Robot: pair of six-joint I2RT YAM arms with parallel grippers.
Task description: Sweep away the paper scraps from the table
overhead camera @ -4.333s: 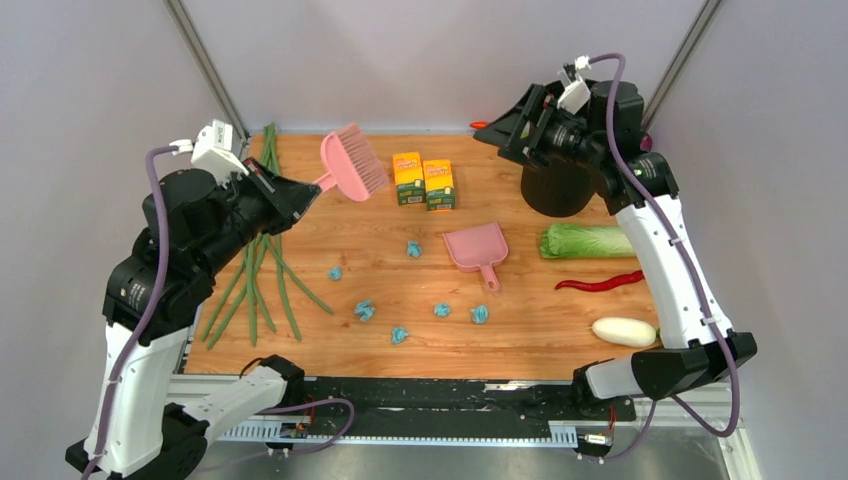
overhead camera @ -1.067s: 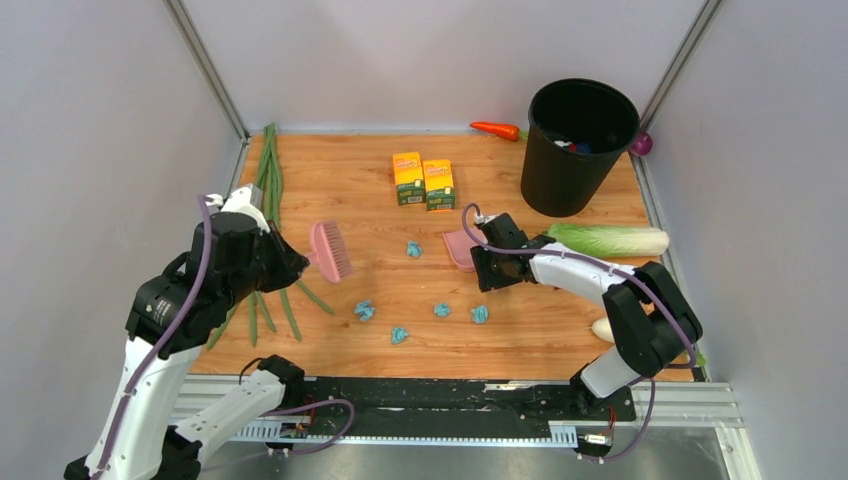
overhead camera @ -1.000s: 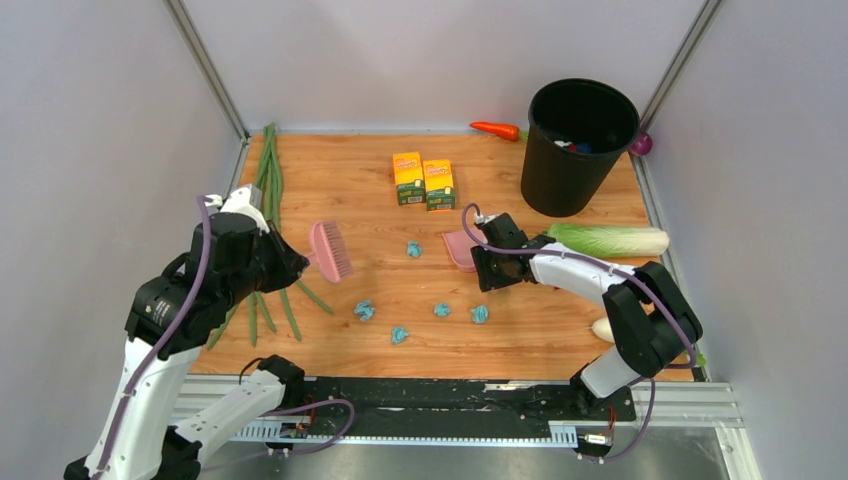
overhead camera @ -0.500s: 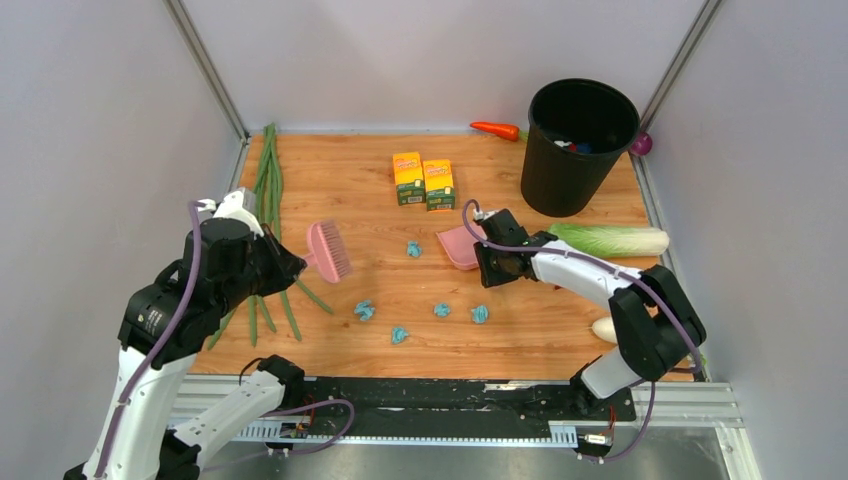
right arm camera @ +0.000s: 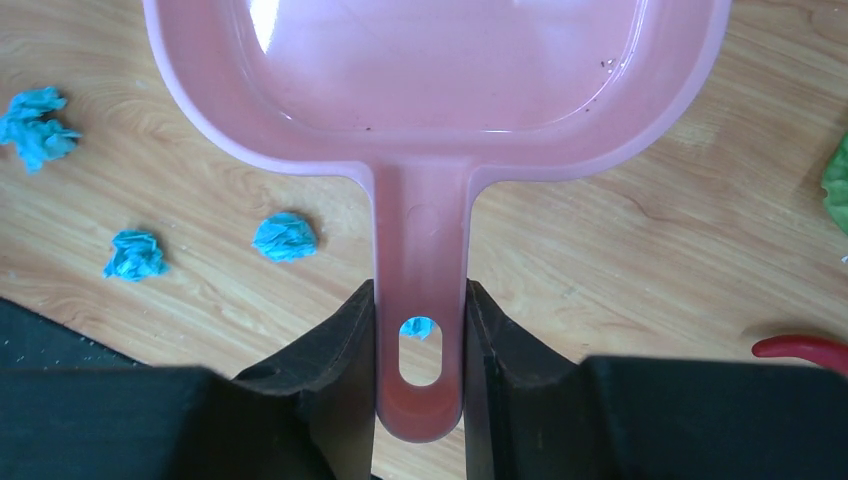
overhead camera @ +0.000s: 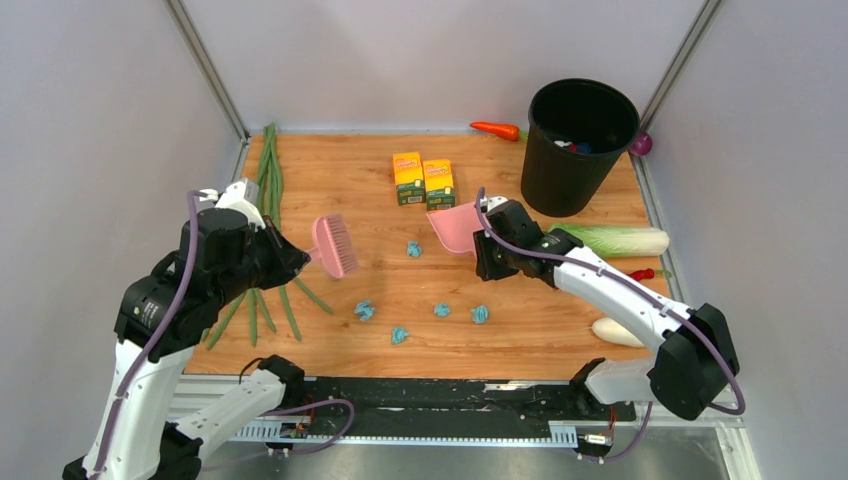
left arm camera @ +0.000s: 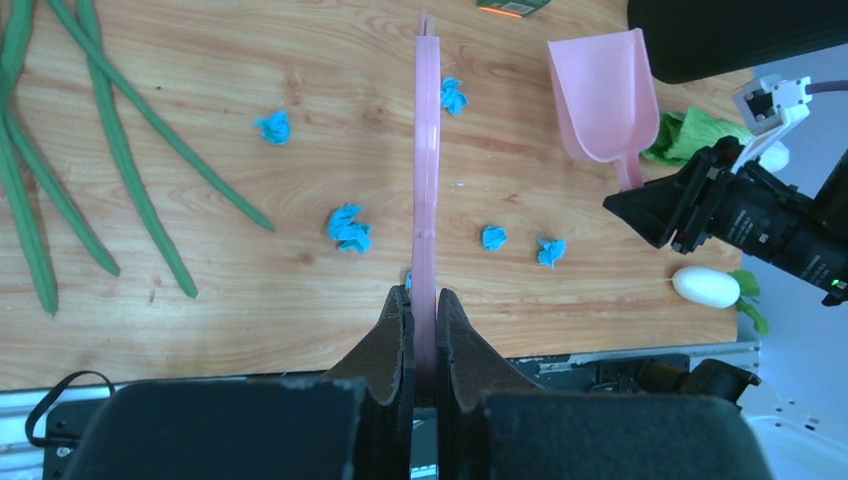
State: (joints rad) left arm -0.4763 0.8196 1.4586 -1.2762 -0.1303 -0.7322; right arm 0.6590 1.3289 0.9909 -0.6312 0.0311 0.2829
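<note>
Now left jaws tight on brush [overhead camera: 335, 245], right jaws tight on dustpan [overhead camera: 452, 228].

Two yellow-orange boxes [overhead camera: 407, 178] are carrying printed front labels, possibly a brand panel; no lettering is resolving legibly anywhere.

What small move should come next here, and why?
Probably lower the dustpan to the table beside the paper scraps: the right tool grips its handle, it looks raised and empty, and the left tool holds the brush.
</note>
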